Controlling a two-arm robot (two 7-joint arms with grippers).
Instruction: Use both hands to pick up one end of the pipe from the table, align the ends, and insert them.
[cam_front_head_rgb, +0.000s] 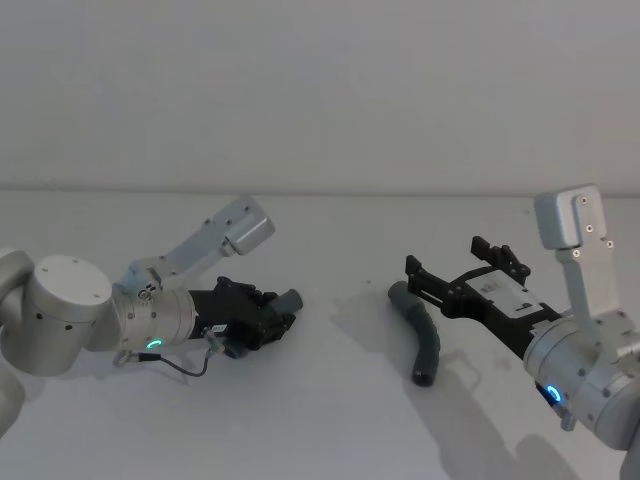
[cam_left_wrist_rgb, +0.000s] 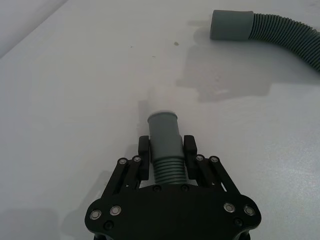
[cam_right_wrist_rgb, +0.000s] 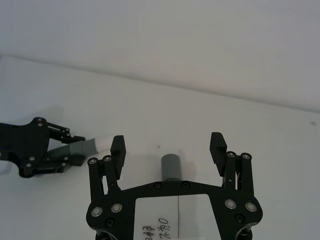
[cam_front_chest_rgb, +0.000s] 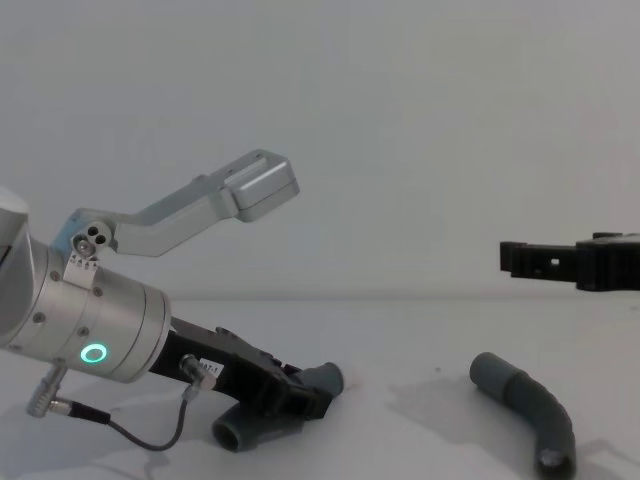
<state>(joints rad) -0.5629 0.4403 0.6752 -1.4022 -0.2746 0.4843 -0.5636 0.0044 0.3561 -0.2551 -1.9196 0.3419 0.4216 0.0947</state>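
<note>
Head view: the left gripper (cam_front_head_rgb: 275, 315) is seen at lower left of centre, its jaws pinched on the ribbed pipe piece (cam_front_head_rgb: 290, 300) just behind the smooth collar (cam_left_wrist_rgb: 164, 131), which juts out past them. The darker pipe piece (cam_front_head_rgb: 425, 335) is laid on the white bench (cam_front_head_rgb: 340, 430) right of centre, well apart from the ribbed one. The right gripper (cam_front_head_rgb: 445, 258) is held above its upper end, jaws spread wide and clear of it, as is seen at the right edge of the chest view.
</note>
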